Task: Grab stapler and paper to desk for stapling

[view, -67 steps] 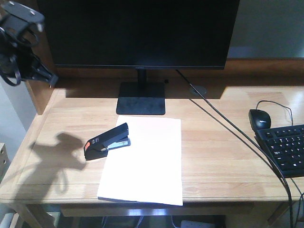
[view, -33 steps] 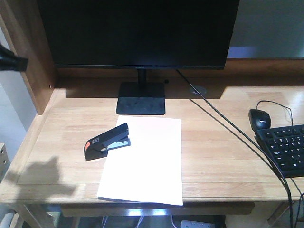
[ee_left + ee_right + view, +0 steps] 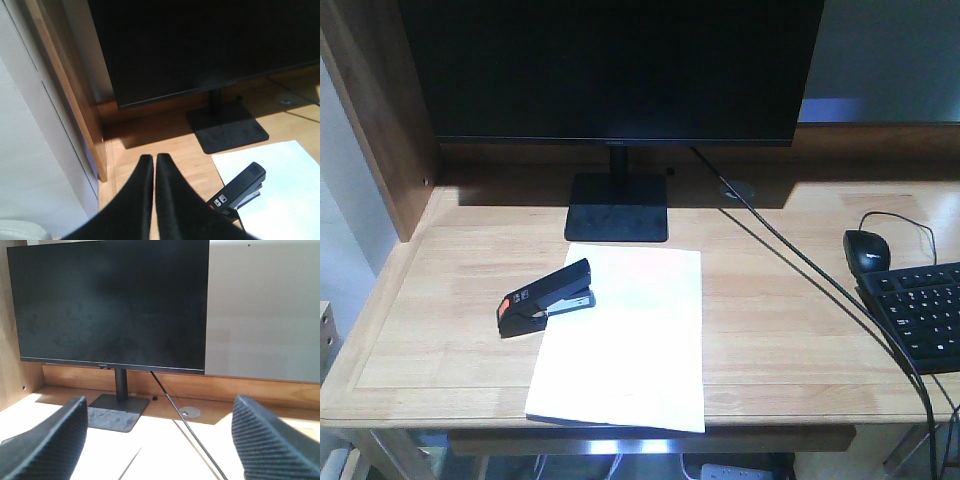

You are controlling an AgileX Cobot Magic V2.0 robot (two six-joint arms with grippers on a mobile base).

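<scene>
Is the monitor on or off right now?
Appears off or asleep: the monitor screen is uniformly black in the front and both wrist views, with no image or glow. No power light is discernible.

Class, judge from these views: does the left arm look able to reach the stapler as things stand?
Probably yes. The left claw, its fingers together, is drawn back off the desk with the stapler some way ahead and to the right, lying on the edge of the paper. Nothing stands between them, though the claw would need to open first.

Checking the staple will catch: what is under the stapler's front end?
The stapler lies on the desk, its front end over the paper at the sheet's left edge. Whether the edge sits inside its mouth is hidden.
</scene>
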